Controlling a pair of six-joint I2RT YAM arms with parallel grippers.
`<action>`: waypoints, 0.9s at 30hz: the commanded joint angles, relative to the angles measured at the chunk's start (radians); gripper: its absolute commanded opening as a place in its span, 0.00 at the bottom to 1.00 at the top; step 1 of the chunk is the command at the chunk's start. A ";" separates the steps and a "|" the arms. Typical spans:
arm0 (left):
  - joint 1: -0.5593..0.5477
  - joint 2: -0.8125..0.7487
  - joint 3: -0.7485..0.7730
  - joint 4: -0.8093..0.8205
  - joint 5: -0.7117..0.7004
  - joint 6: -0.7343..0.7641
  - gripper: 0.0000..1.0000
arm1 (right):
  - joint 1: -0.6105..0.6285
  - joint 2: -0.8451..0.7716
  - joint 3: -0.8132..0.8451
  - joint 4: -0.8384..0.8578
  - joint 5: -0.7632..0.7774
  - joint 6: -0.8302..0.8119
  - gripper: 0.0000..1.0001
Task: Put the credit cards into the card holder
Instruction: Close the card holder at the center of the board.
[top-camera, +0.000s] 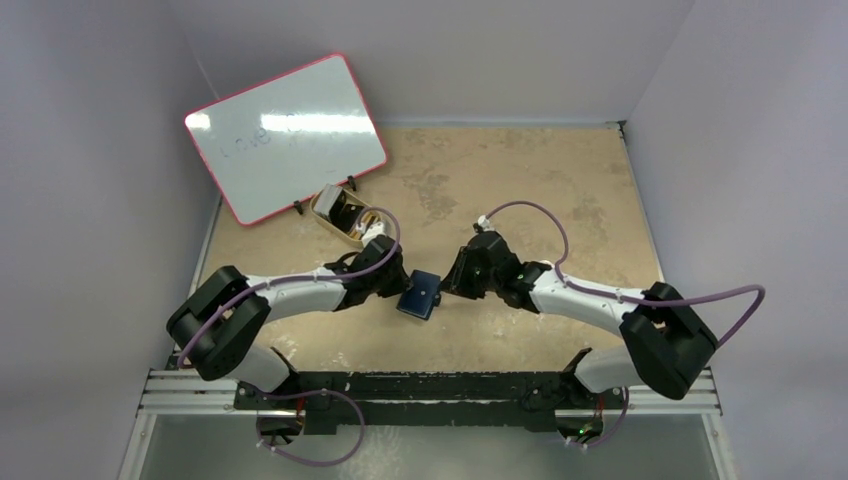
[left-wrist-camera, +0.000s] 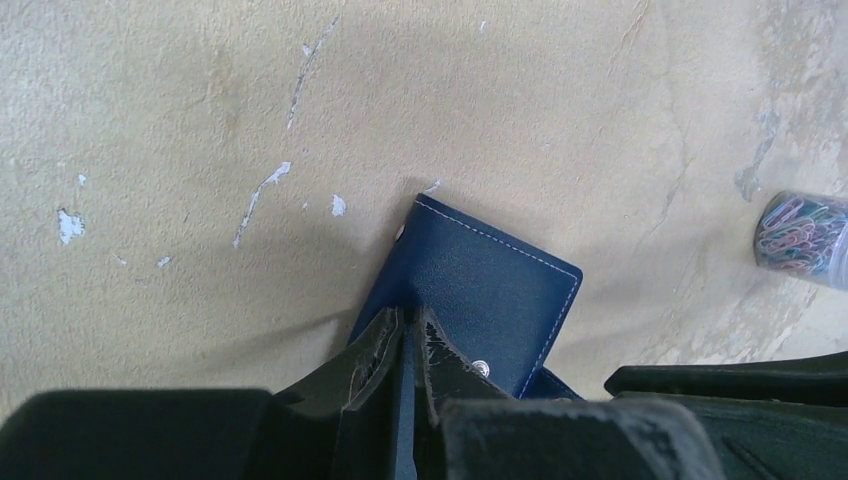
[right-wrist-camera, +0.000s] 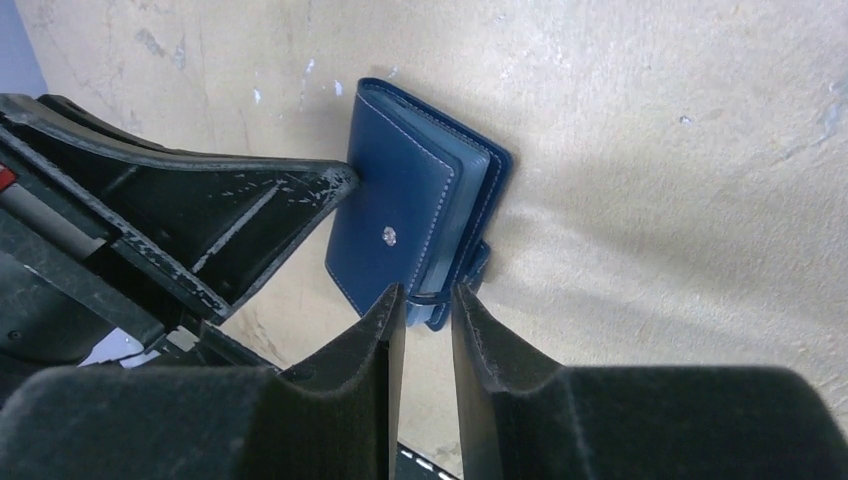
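The navy-blue card holder (top-camera: 420, 296) is folded shut and held off the table between my two grippers. My left gripper (top-camera: 396, 284) is shut on its left edge; in the left wrist view the fingertips (left-wrist-camera: 385, 335) pinch the blue cover (left-wrist-camera: 490, 275) beside the snap button. My right gripper (top-camera: 446, 284) comes from the right. In the right wrist view the gripper (right-wrist-camera: 428, 293) is slightly open over the snap tab at the corner of the card holder (right-wrist-camera: 390, 205). The lighter inner pockets show along the edge. No credit card is in view.
A gold oval tin (top-camera: 344, 216) stands behind the left arm, by a pink-framed whiteboard (top-camera: 285, 135) on a stand. A clear jar of coloured paper clips (left-wrist-camera: 805, 235) lies at the right of the left wrist view. The tan tabletop (top-camera: 540, 190) is walled on three sides.
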 joint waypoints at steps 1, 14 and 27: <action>-0.012 -0.029 -0.022 -0.006 -0.067 -0.041 0.07 | -0.004 -0.031 -0.028 0.005 -0.003 0.049 0.25; -0.028 -0.136 -0.051 0.081 0.081 -0.119 0.11 | -0.005 -0.065 -0.059 0.054 -0.061 0.023 0.21; -0.103 -0.058 -0.100 0.136 0.044 -0.148 0.00 | -0.004 -0.012 -0.059 0.061 -0.106 0.019 0.19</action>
